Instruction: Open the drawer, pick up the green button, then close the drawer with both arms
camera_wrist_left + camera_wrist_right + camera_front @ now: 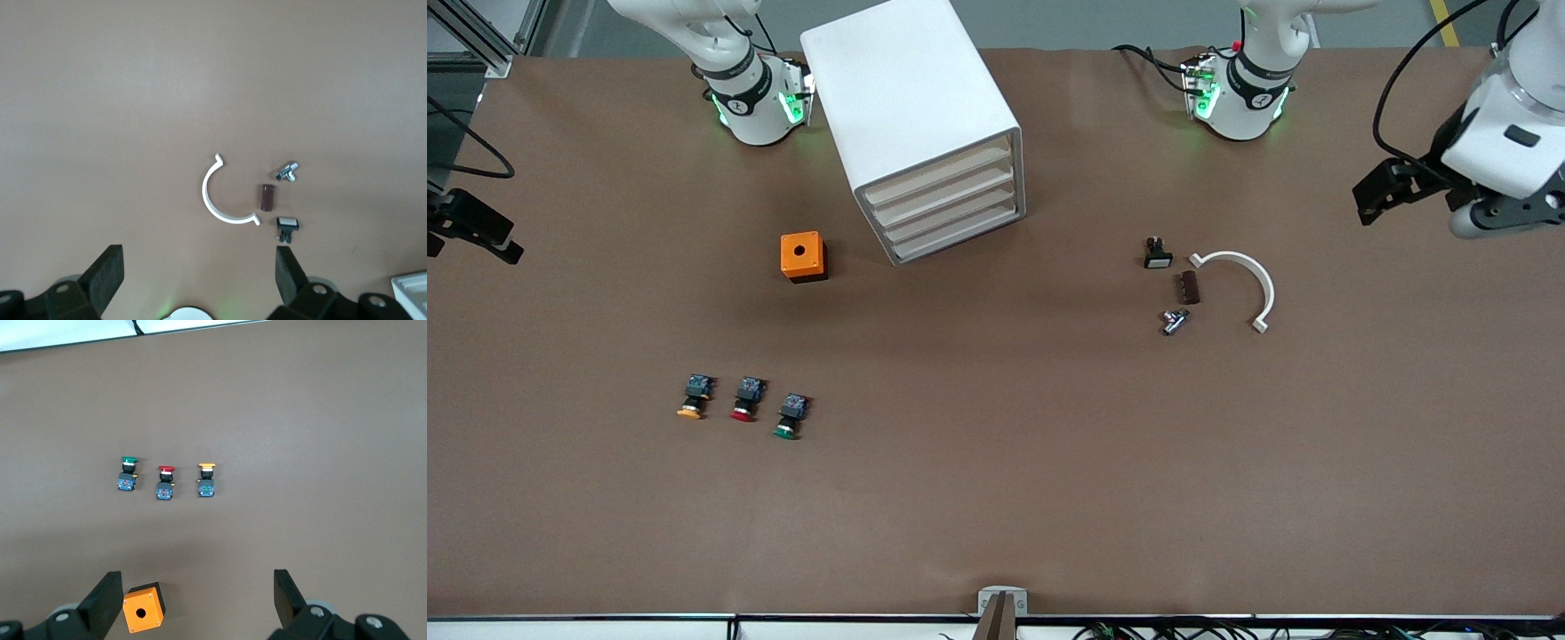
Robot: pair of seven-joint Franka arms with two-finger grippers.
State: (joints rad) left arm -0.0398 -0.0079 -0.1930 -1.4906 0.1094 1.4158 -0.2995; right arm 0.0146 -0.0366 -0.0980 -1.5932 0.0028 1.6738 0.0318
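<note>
The white cabinet (911,107) stands between the two arm bases; its four cream-fronted drawers (950,201) are all shut. The green-capped button (788,418) lies on the table nearer to the front camera, beside a red-capped button (746,400) and an orange-capped button (694,397). In the right wrist view the green button (127,473) shows too. My right gripper (476,233) hangs open and empty over the right arm's end of the table, fingers (105,600) wide apart. My left gripper (1376,194) hangs open and empty over the left arm's end, fingers (107,273) wide apart.
An orange box (803,256) with a round hole sits beside the cabinet toward the right arm's end. Toward the left arm's end lie a white curved clip (1245,283), a brown block (1190,287), a small metal part (1174,321) and a small black switch (1157,254).
</note>
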